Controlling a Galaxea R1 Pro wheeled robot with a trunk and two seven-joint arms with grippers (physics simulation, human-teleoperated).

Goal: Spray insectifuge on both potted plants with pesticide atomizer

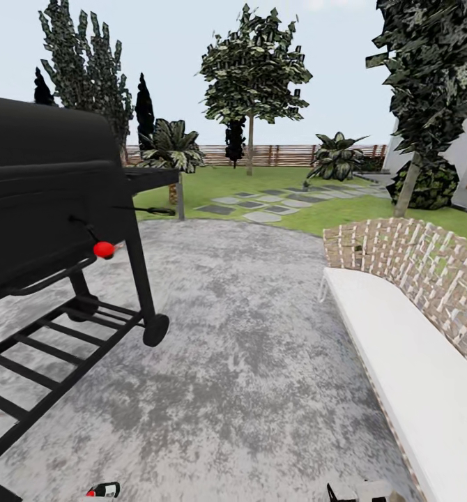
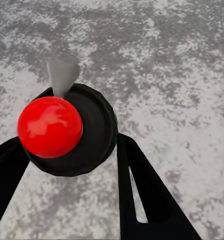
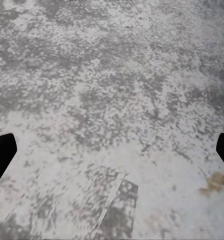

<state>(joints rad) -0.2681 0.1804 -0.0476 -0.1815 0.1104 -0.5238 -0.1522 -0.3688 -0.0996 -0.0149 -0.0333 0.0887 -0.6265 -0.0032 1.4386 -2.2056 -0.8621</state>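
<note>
The pesticide atomizer (image 2: 66, 130) sits between the black fingers (image 2: 147, 195) of the left gripper (image 2: 69, 165), which close against its dark round body on both sides, so the bottle is held; from the left wrist view its glossy red nozzle top faces the camera with a pale spout just behind it, and the mottled grey paved patio (image 2: 172, 75) lies beneath. In the head view the same bottle (image 1: 102, 490) peeps up at the lower edge, red tip and pale label just showing above the paving. The right gripper (image 3: 112, 150) has its fingers (image 3: 0, 155) spread wide, one dark tip at each side of the right wrist view, with nothing but grey paving between them. A large black grill (image 1: 49, 209) on a wheeled frame stands at the left of the head view, its red knob (image 1: 104, 249) jutting forward. At the right is a curved woven sofa (image 1: 415, 314) with a white seat cushion. Beyond the patio, flat grey stepping stones (image 1: 261, 206) cross the green lawn (image 1: 212, 183) toward a brown slatted fence (image 1: 282, 155), with trees (image 1: 251, 70) and a dark broad-leaved shrub (image 1: 337, 159) standing about.
</note>
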